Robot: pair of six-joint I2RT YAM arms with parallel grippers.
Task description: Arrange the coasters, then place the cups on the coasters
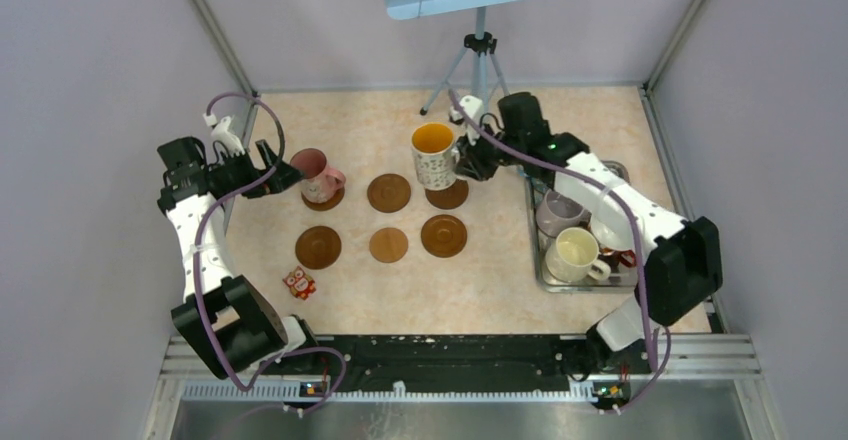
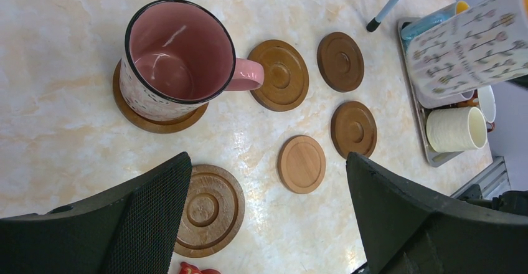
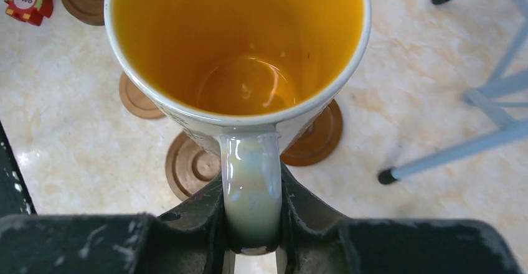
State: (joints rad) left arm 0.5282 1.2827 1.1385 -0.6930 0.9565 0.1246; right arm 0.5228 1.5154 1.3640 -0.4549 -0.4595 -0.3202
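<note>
white-patterned mug in right gripper

On the table six coasters lie in two rows of three, and a mug stands on the far-left coaster, with the left gripper just to its left. A second mug, gripped by its handle from its right side by the right gripper, hangs over the far-right coaster, and the far-middle coaster lies between the two. A tray right of the rows holds further mugs, an owl figure sits before the near-left coaster, and a tripod stands behind the far row.
</note>
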